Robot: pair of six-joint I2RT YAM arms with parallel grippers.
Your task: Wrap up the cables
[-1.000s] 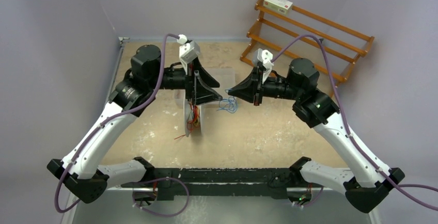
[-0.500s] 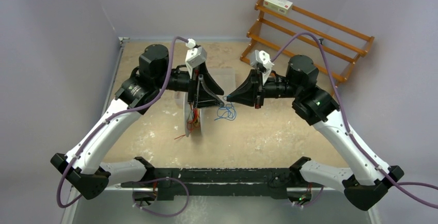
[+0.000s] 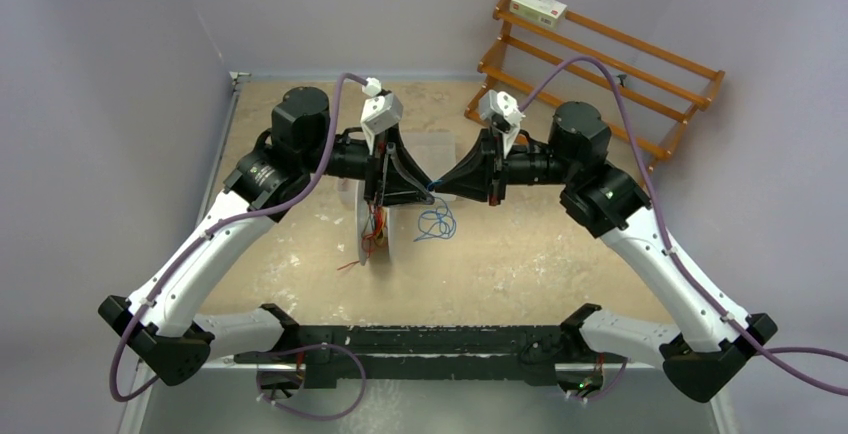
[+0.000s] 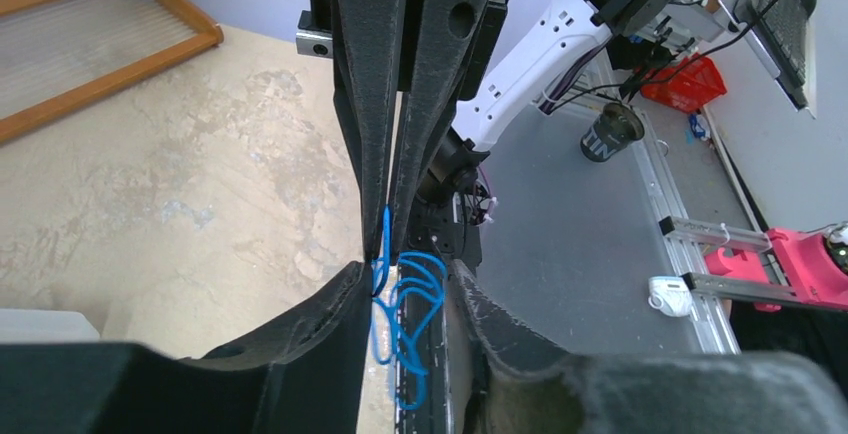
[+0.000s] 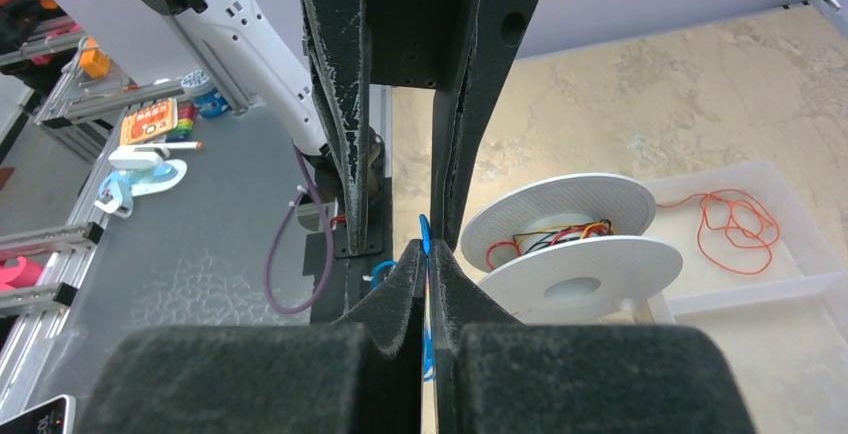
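The step in hand looks like a two-handed hold on the blue cable (image 4: 385,234), ready for winding. The right gripper (image 5: 427,252) is fully closed, pinching one strand at its tips. The left gripper (image 4: 405,272) meets it tip to tip, jaws partly apart and gripping nothing. The cable's loose loops hang in the gap between them and spill below.

Next, I judge, the left jaws need to close on a single strand just beside the right's pinch, without catching extra loops.

The cable is very thin, limp and curly, tangled into several uneven loops. A spool (image 5: 590,264) sits under the left gripper, with a red cable (image 5: 738,226) beyond it.
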